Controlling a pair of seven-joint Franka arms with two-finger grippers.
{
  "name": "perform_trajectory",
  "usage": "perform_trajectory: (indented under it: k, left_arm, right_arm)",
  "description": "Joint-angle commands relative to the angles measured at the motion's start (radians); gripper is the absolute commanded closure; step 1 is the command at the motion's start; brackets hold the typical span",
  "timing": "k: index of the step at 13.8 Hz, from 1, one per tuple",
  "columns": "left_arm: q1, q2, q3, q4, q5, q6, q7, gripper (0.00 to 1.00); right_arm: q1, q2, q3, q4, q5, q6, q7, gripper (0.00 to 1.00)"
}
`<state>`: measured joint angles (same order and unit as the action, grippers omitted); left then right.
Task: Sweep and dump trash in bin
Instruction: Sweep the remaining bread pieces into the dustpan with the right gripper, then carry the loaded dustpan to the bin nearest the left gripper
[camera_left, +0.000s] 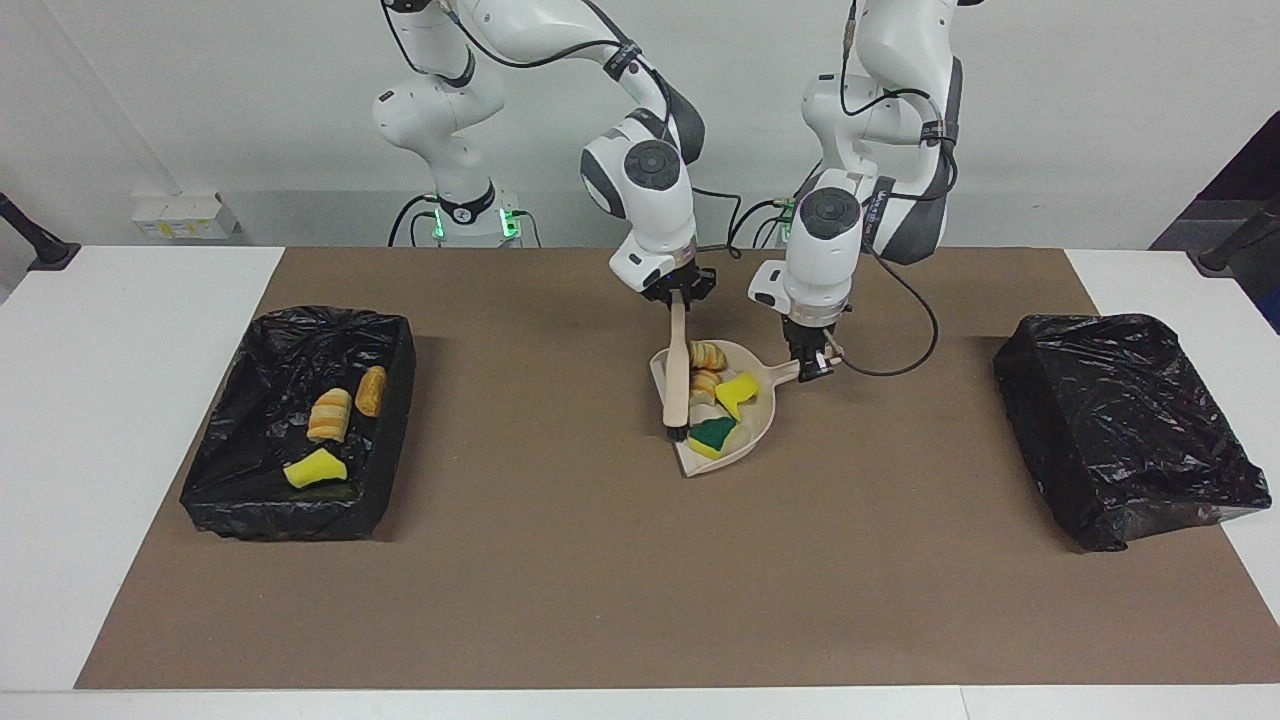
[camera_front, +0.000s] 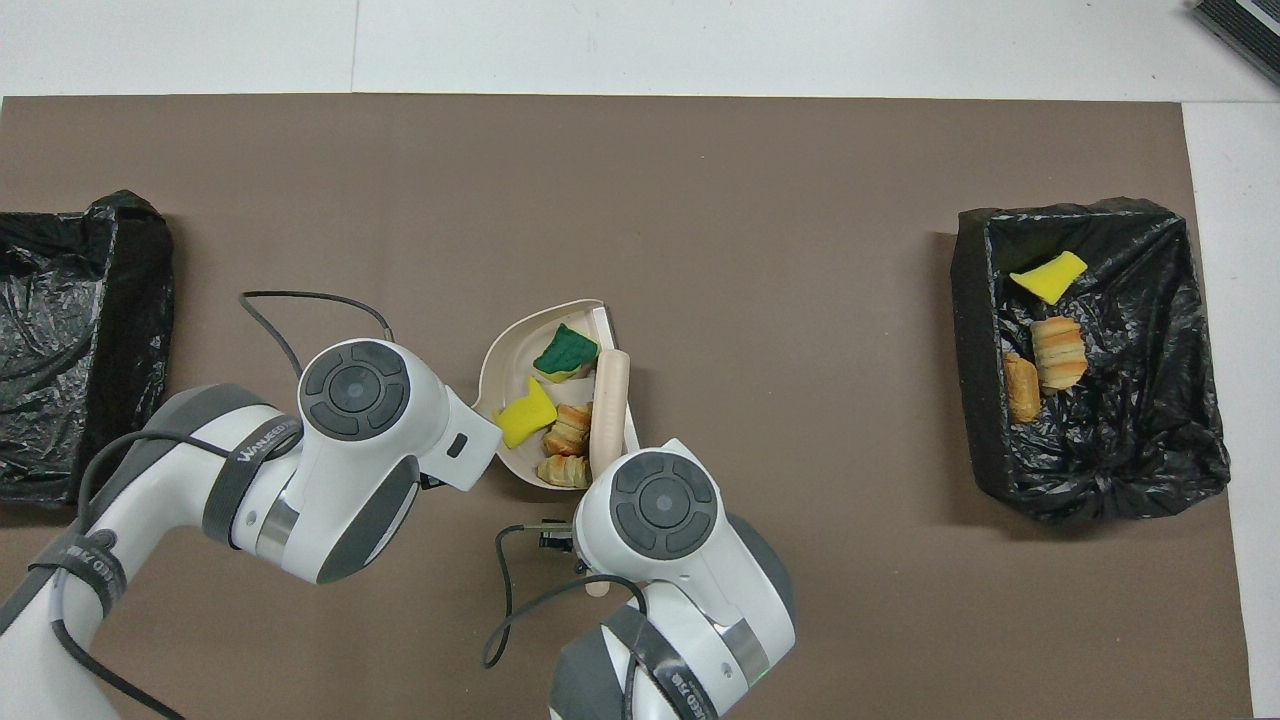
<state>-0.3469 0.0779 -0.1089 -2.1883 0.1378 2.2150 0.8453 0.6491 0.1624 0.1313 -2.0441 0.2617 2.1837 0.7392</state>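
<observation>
My left gripper is shut on the handle of the beige dustpan at the middle of the mat. The pan holds trash: two bread-like chunks, a yellow sponge piece and a green-topped sponge piece. My right gripper is shut on the beige brush. The brush hangs along the pan's open edge with its black bristles down at the pan's mouth. In the overhead view the brush lies beside the chunks in the pan; both grippers are hidden under the arms there.
A black-lined bin at the right arm's end holds two bread-like chunks and a yellow sponge piece; it also shows in the overhead view. A second black-bagged bin stands at the left arm's end.
</observation>
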Motion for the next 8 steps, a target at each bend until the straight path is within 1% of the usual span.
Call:
perform_trajectory:
  k: [1,3,5,6,8]
  left_arm:
    - [0.038,0.006,0.005,-0.027,0.006,0.081,0.049,1.00]
    - [0.069,0.016,0.003,-0.013,-0.016,0.083,0.087,1.00]
    - [0.104,0.028,0.005,0.011,-0.065,0.066,0.171,1.00]
    - [0.112,0.037,0.005,0.027,-0.082,0.055,0.210,1.00]
    - [0.160,0.040,0.003,0.056,-0.107,0.034,0.238,1.00]
  right_arm:
    - [0.018,-0.029,-0.001,-0.011,0.021,-0.007,0.046,1.00]
    - [0.046,-0.052,-0.001,-0.019,-0.001,-0.054,0.121,1.00]
    - [0.037,-0.087,-0.009,-0.025,-0.044,-0.140,0.140,1.00]
    - [0.024,-0.143,-0.010,-0.037,-0.077,-0.180,0.128,1.00]
    - [-0.041,-0.219,-0.010,-0.041,-0.094,-0.260,0.067,1.00]
